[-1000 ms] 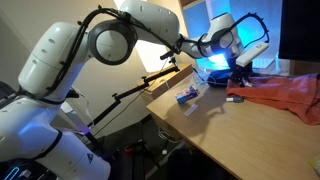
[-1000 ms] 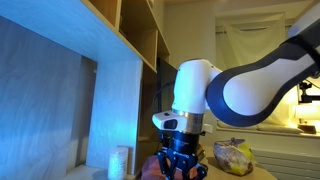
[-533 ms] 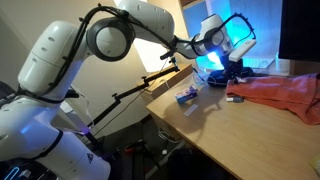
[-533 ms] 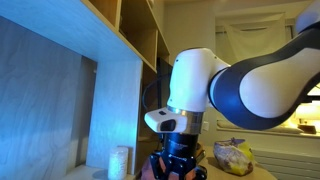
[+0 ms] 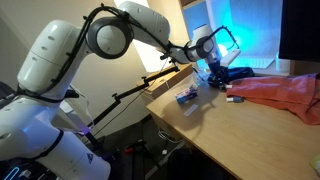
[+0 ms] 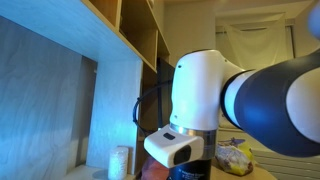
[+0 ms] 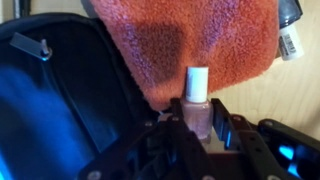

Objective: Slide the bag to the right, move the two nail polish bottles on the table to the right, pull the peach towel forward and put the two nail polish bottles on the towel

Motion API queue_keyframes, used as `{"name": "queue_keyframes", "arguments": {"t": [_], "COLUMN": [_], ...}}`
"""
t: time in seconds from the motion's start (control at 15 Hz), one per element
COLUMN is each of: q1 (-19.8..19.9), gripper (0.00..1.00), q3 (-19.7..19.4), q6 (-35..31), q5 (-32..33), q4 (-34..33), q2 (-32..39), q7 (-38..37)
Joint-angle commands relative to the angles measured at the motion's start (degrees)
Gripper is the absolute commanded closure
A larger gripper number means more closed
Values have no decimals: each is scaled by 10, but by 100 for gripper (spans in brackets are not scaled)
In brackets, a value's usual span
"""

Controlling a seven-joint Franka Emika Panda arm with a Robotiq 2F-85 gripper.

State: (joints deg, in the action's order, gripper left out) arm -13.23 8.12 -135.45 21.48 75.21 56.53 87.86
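Home study or bedroom corner, by the look of it: pale wooden desk (image 5: 215, 125), dark screen (image 5: 300, 30) at its far end, open wooden shelving (image 6: 130, 45) up the wall, a curtain (image 6: 255, 50) behind, and household bits too, a peach towel (image 7: 190, 40) and a nail polish bottle (image 7: 196, 95)

nothing is reading clearly in any view. in the wrist view, a small white paper label (image 7: 291, 42) at the top right edge is carrying tiny dark print, too small and blurred to make out. in an exterior view, the flat blue-and-white packet (image 5: 186, 96) on the wooden table is showing only smudged markings.
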Motion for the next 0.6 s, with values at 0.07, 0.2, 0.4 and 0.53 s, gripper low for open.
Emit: {"name": "queue_keyframes", "arguments": {"t": [0.07, 0.2, 0.4, 0.53], "q1": [1, 2, 4, -3], "gripper": [92, 92, 92, 42], "q3": [14, 23, 35, 25], "q6": [34, 44, 45, 48], "q5": [1, -1, -5, -4], "q4": [33, 33, 29, 25], "q2": [-15, -14, -10, -9], "q7": [61, 93, 147, 145]}}
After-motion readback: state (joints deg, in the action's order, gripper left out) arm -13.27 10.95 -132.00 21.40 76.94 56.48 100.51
